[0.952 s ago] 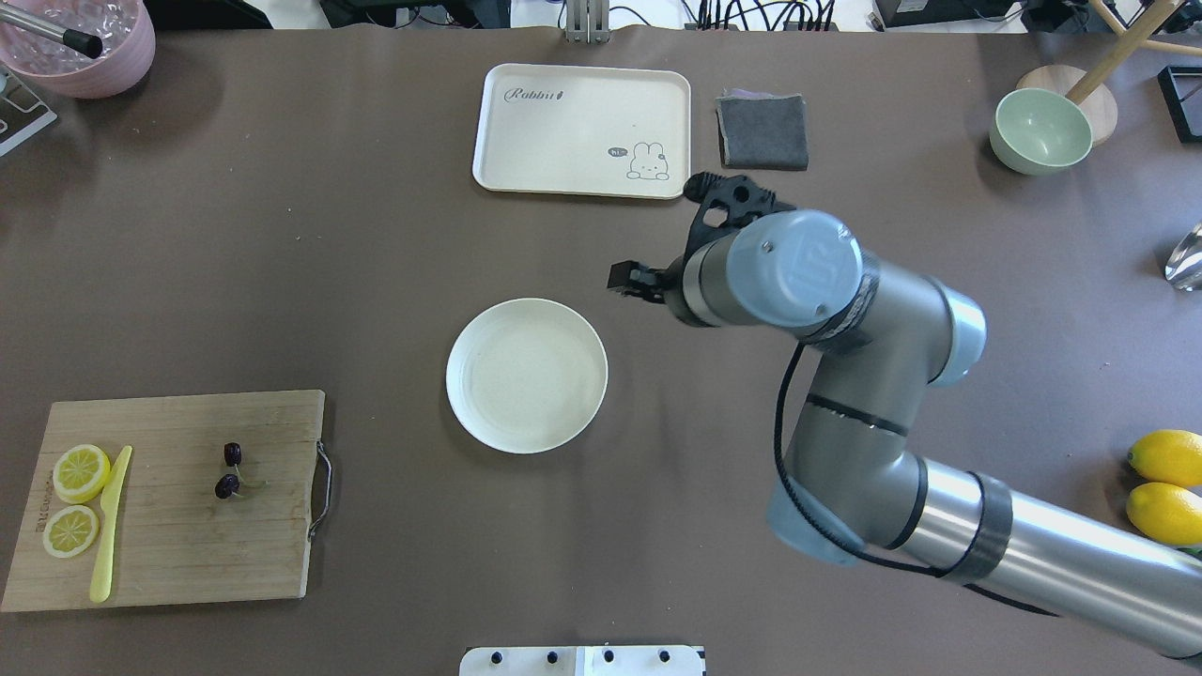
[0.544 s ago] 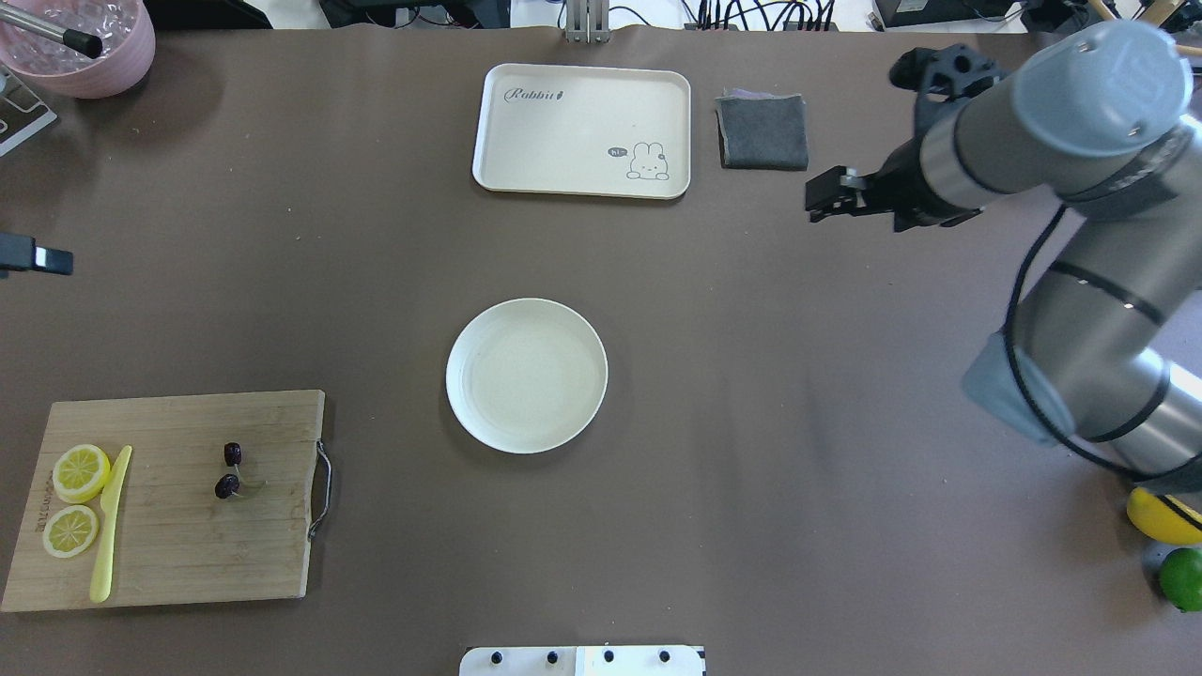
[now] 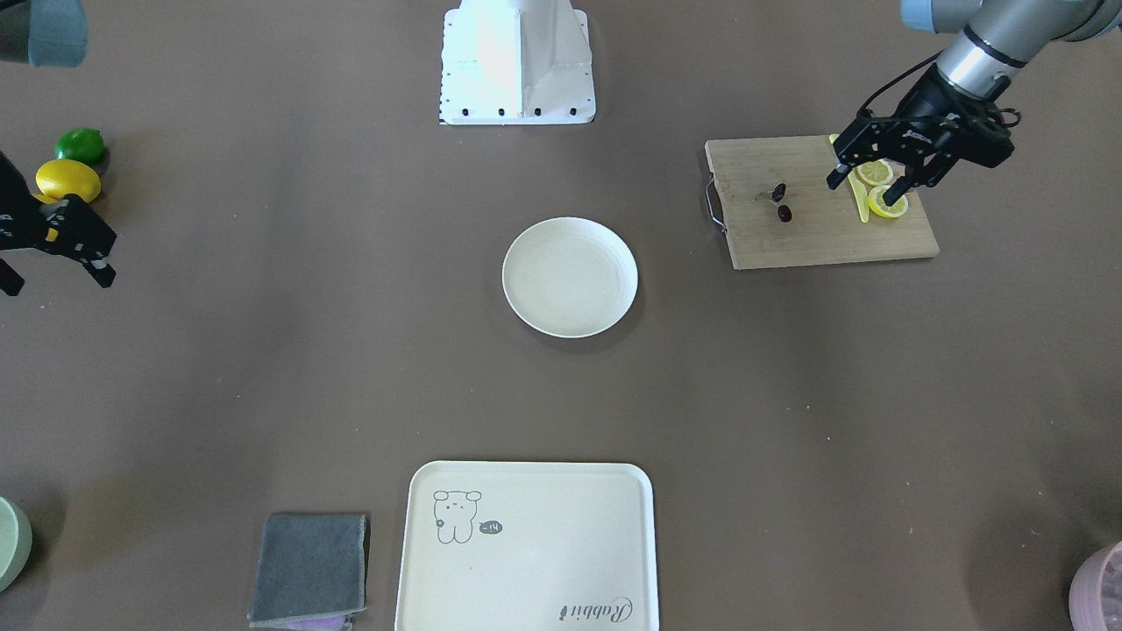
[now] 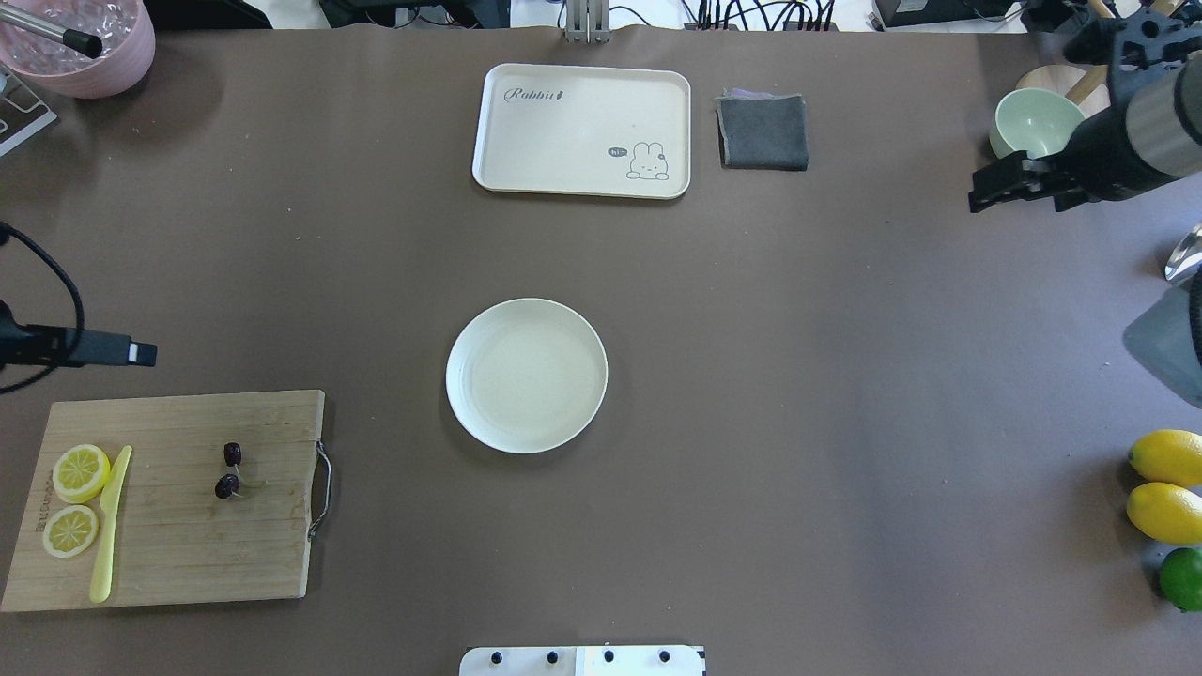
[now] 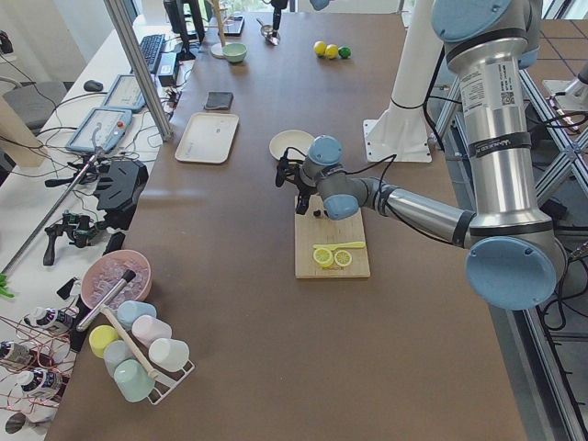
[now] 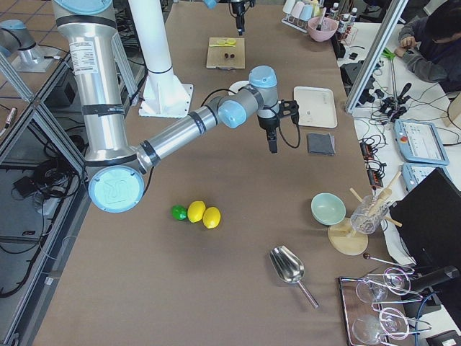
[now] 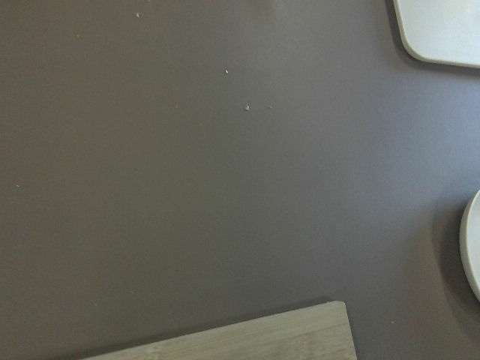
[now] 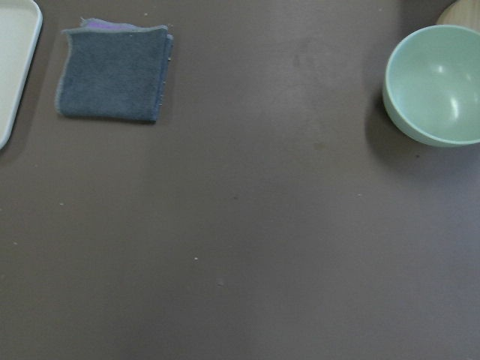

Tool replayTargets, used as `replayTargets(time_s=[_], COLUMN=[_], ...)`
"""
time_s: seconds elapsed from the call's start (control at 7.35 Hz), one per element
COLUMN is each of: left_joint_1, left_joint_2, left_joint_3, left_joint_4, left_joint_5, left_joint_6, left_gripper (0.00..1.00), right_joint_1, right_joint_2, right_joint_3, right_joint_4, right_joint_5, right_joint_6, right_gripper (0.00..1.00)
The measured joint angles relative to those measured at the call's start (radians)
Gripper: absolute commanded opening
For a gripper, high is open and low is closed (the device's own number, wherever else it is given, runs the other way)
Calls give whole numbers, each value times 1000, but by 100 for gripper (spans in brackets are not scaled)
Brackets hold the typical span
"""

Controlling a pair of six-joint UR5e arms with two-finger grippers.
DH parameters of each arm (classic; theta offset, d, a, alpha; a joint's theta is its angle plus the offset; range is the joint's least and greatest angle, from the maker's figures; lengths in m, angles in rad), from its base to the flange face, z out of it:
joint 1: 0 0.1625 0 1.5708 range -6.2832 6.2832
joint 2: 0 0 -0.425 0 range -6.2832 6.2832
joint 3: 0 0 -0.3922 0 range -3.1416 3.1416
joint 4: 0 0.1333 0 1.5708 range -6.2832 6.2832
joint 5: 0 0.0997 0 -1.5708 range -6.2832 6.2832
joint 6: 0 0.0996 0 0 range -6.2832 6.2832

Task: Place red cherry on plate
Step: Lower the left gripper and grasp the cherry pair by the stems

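Cherries (image 3: pixel 780 202) are seen lying on cutting board (image 3: pixel 815 235), well apart from plate (image 3: pixel 570 277). Left gripper (image 3: pixel 862 187) is held near board, jaws spread. Right gripper (image 3: pixel 58 280) jaws spread too.

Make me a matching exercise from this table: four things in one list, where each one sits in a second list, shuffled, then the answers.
Things:
1. red cherry
2. plate
3. grey cloth
4. green bowl

Places:
A. right beside the tray
B. on the cutting board
C. alone in the middle of the table, nothing on it
D. far right corner of the table

Pairs: 1-B, 2-C, 3-A, 4-D
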Motion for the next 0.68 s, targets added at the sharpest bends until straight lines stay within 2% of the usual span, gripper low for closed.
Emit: replayTargets(time_s=[0.27, 0.41, 0.68], left_joint_1=[126, 175, 223], left_joint_2=[18, 24, 26], left_joint_3=[0, 3, 14], left_joint_4=[1, 2, 3], left_joint_5=[83, 122, 149], left_joint_6=[-19, -22, -23], left_gripper=[55, 49, 48], right_joint_1=[29, 33, 38], right_joint_2=[-38, -48, -55], right_joint_3=[-1, -1, -1], right_joint_4=[5, 7, 8], right_joint_5=[8, 8, 8], right_joint_6=[-51, -57, -59], right_gripper=[100, 100, 100])
